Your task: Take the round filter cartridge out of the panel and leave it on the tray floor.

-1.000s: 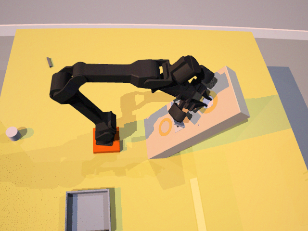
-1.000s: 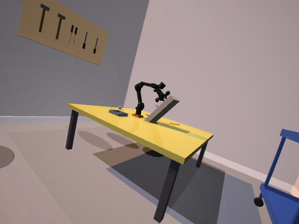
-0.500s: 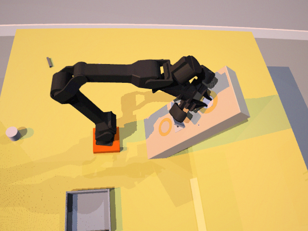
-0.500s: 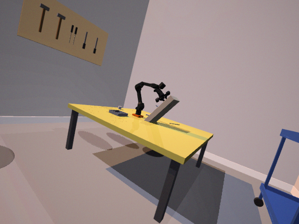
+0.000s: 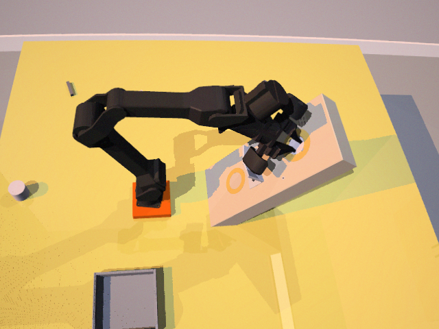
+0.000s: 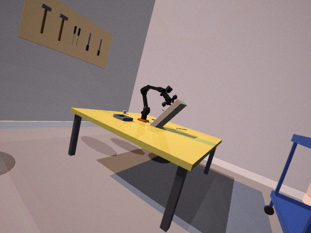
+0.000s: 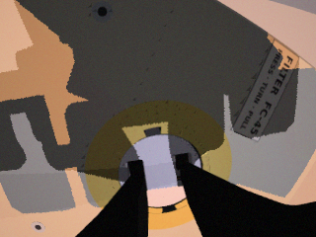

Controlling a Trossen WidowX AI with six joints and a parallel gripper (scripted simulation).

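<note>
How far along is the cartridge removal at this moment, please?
Done: the gripper is at the panel, with its fingertips set apart at the two slots of the cartridge. In hand: engaging the cartridge, which sits inside its orange ring. Left: pulling it out, resting it in the tray, and backing off.

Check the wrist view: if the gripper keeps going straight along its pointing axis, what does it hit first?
The filter cartridge face in the service panel. The gripper fingertips already sit at its two slots, apparently engaged; depth inside the slots is unclear.
</note>
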